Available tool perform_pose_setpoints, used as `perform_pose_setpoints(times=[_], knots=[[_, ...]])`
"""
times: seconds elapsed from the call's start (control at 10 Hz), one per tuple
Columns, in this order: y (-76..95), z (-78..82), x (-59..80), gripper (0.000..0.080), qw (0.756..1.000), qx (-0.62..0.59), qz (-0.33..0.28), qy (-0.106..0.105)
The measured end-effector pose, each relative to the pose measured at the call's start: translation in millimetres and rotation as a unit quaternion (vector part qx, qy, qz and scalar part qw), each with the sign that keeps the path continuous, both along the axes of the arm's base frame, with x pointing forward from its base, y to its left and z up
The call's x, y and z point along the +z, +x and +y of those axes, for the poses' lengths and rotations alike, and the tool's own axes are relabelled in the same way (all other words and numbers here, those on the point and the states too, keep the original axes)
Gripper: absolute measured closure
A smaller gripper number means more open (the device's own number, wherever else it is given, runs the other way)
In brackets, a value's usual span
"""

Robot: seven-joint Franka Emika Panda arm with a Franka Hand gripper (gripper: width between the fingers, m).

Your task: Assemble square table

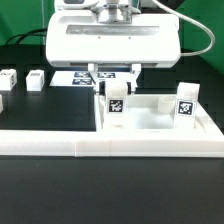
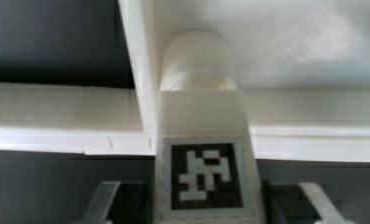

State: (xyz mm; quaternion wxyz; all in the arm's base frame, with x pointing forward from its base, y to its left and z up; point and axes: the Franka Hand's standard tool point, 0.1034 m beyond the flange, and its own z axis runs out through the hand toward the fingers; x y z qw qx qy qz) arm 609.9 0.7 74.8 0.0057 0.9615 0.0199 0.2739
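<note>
1. Claw (image 1: 116, 92) first: we see it hanging at a tilt from the arm's wide white wrist housing, its two fingers pinching a short white leg (image 1: 116, 106) between them.
2. From the wrist view we look down along that leg (image 2: 203, 120). Dark fingers (image 2: 121, 203) flank it on both sides, the claw (image 2: 205, 200) is closed against its flat faces, and its black-white tag faces the camera.
3. We find the held leg upright, with its tag turned towards the exterior camera. It stands at the corner of the square slab (image 1: 150, 120) on the exterior view's left. We cannot tell whether its lower end is seated in the slab or only resting against it.
4. We see the slab lying flat on the dark tabletop (image 1: 100, 190), just beside the low white wall (image 1: 60, 143) that runs across the front of it.
5. At the slab's corner on the exterior view's right we see a second leg (image 1: 186, 101) standing upright, well apart from the held one, its tag also facing the camera.
6. Further out, towards the exterior view's left, we count three loose white pieces standing on the tabletop, clear of the slab and the wall.
7. Behind the claw we make out the marker board (image 1: 72, 77) lying flat on the tabletop, partly hidden by the arm.
</note>
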Motion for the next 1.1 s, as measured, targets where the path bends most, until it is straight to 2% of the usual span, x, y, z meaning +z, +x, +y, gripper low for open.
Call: perform_pose_setpoints(times=[0.3,0.4,0.5,0.6,0.7,1.1], knots=[[-0.3,1.4,-0.1,0.0506,1.000,0.001,0.000,0.000],[-0.3,1.4,-0.1,0.0326,1.000,0.001,0.000,0.000],[-0.3,1.3,-0.1,0.0212,1.000,0.001,0.000,0.000],[-0.3,1.3,-0.1,0.0212,1.000,0.001,0.000,0.000],[-0.3,1.3,-0.1,0.0162,1.000,0.001,0.000,0.000],[-0.3,1.3,-0.1,0.0151,1.000,0.001,0.000,0.000]])
